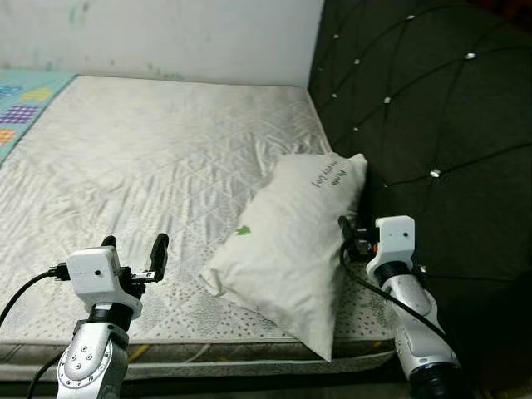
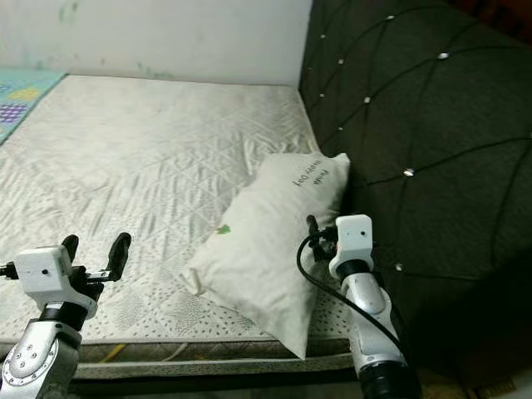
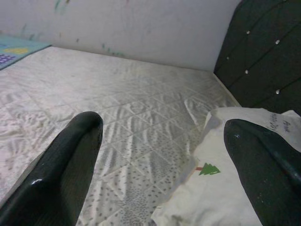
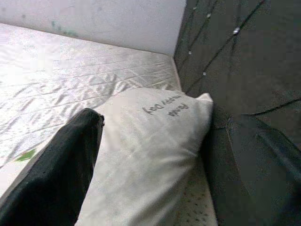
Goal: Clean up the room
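Observation:
A white pillow (image 1: 287, 241) with a small green tree print and dark lettering lies on the quilted mattress (image 1: 150, 158), its far end against the headboard. My right gripper (image 4: 164, 121) is open at the pillow's right side. One finger (image 4: 56, 169) is over the pillow and the other (image 4: 268, 150) is toward the headboard. My left gripper (image 1: 135, 248) hovers open over the mattress's front edge, left of the pillow, with nothing between its fingers. From the left wrist, the pillow (image 3: 235, 188) lies just past one finger (image 3: 263, 165).
A dark tufted headboard (image 1: 432, 108) stands along the right side of the bed. A white wall (image 1: 166, 33) runs behind the bed. A colourful play mat (image 1: 21, 104) lies at the far left. The mattress's front edge (image 1: 208, 345) is right below my arms.

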`<state>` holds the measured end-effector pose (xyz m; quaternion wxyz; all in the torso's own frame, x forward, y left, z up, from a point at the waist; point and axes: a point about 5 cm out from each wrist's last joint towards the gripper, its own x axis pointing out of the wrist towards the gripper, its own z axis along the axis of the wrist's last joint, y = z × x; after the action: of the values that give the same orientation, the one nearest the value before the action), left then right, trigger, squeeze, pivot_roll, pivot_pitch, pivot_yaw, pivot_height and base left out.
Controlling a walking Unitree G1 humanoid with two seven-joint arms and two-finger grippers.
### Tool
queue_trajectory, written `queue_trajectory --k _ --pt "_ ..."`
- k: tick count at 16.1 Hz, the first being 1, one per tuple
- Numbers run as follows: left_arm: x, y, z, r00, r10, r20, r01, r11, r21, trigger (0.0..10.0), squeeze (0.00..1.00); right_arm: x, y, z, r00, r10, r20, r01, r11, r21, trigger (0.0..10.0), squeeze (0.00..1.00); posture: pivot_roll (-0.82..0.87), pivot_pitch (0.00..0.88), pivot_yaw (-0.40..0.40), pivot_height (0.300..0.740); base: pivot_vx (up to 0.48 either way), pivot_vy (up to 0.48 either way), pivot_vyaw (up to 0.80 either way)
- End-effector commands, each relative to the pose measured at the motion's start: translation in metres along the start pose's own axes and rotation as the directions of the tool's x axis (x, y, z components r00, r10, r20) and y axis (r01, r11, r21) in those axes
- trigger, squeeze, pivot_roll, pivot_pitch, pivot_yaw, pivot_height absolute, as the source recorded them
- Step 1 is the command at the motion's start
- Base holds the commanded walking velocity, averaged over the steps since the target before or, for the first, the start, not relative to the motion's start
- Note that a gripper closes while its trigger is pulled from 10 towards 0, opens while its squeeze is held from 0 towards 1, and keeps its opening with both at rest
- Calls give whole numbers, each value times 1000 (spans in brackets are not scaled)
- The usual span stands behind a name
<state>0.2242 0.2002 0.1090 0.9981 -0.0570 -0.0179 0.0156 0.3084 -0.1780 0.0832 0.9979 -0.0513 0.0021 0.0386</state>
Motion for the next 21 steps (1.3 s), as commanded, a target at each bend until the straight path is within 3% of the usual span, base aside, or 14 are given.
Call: queue_trajectory --k 1,4,11,21 --pt "-1 -1 -4 1000 -8 -21 8 1000 -10 10000 0 -1 -3 3 1000 -10 13 10 1000 3 10000 0 14 34 -41 740 0 0 0" --pt "-1 -2 -3 1000 -9 -19 9 1000 -12 10000 0 1 -3 4 1000 -4 13 4 1000 2 10000 0 13 37 -44 721 0 0 0" --pt "-1 -2 -4 1000 -1 -19 1 1000 -8 10000 0 1 -2 6 1000 15 20 -15 1000 -5 10000 0 11 40 -48 627 0 0 0" --pt "-1 -5 -2 999 -50 -9 50 998 -25 10000 0 5 -2 10 999 21 31 -21 1000 -14 10000 0 10 35 -47 627 0 0 0"
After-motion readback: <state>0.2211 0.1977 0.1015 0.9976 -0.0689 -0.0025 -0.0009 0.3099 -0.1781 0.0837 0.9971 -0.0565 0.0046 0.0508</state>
